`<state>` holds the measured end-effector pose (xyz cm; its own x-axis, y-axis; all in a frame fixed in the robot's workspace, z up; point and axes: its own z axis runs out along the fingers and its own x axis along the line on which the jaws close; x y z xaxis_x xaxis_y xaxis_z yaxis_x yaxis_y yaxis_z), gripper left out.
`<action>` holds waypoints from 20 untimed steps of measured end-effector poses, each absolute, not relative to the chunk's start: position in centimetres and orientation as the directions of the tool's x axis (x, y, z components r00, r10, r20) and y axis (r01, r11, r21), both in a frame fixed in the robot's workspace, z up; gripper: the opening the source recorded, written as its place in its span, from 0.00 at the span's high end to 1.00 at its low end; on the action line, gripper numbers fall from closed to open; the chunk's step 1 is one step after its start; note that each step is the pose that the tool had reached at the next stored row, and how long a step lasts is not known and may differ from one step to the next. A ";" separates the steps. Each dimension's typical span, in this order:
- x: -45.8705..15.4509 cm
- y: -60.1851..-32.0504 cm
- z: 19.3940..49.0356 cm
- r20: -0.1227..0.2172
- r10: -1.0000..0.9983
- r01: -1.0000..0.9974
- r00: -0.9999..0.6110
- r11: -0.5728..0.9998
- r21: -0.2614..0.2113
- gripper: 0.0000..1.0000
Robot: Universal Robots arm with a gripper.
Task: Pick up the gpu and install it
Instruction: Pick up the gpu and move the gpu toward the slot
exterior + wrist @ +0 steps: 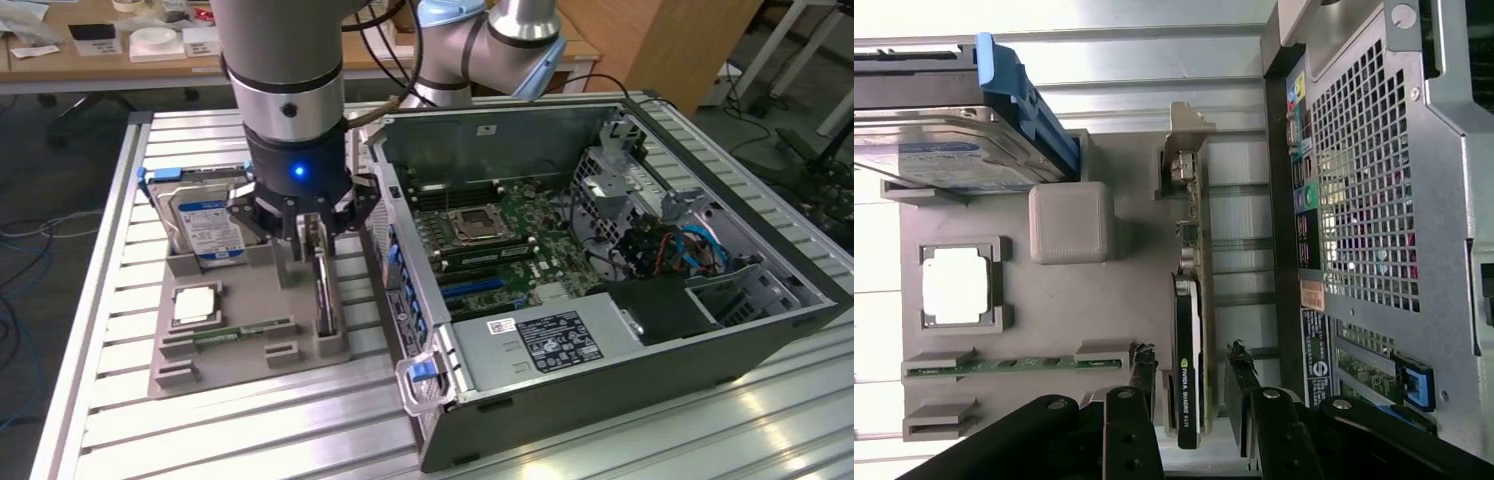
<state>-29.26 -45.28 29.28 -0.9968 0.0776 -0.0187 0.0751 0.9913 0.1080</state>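
The gpu [324, 290] stands on its long edge in a slot of the grey holder tray [254, 365], next to the open computer case [601, 250]. It is a thin dark card [1189, 300] with a silver end bracket [1189, 140]. My gripper [310, 240] hangs right over it, low above the tray. In the wrist view the gripper [1191, 368] straddles the card's near end. One of the fingers [1144, 372] stands on each side of the card, with a small gap between pad and card. The gripper is open and holds nothing.
The tray also carries a silver hard drive with a blue label [207, 225], a square processor [196, 303] and a green memory stick [247, 330]. The case lies on its side with the motherboard [494, 240] exposed. Its perforated rear wall [1374, 200] stands close beside the card.
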 end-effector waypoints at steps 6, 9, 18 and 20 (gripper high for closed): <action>-29.2 -45.3 28.9 -0.018 0.078 0.075 -0.997 0.991 0.108 0.58; -29.2 -45.3 28.9 -0.018 0.078 0.075 -0.997 0.991 0.108 0.58; -29.2 -45.3 27.8 -0.018 0.078 0.075 -0.997 0.991 0.108 0.58; -29.2 -45.3 27.7 -0.018 0.078 0.075 -0.997 0.991 0.108 0.58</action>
